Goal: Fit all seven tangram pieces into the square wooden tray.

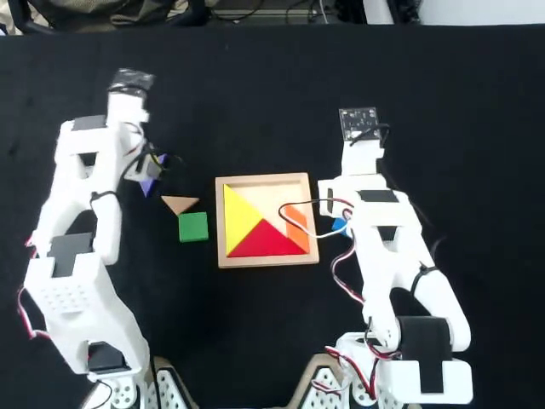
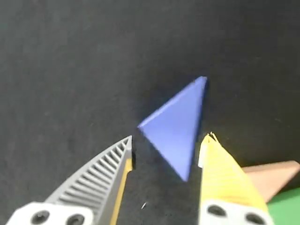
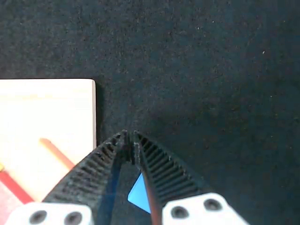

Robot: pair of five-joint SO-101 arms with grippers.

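The left end effector (image 2: 168, 137) has its grey and yellow fingers apart around a blue triangle (image 2: 176, 126). The yellow finger is right at one edge of the piece and the grey finger stands clear of the other. The right end effector (image 3: 130, 136) has its dark fingers pressed together at the tips, holding nothing, just beside the right rim of the tray.

Both white arms rise from the near edge of the black desk (image 1: 255, 102). The left arm (image 1: 81, 256) stretches forward well to the left of the tray, with its wrist bent inward toward it. The right arm (image 1: 392, 256) runs up along the tray's right side and leans over that rim.

The square wooden tray (image 1: 264, 178) holds three pieces. A yellow triangle (image 1: 238, 217) lies against its left wall, a red triangle (image 1: 266, 240) lies along its near wall, and an orange piece (image 1: 296, 226) lies by its right wall. The far part of the floor is bare wood.

Left of the tray lie a green square (image 1: 193, 227) and, just beyond it, a tan triangle (image 1: 180, 204). The blue triangle is farther left still. A small light-blue shape (image 3: 139, 193), possibly another piece, lies under the right end effector, beside the tray's right rim.
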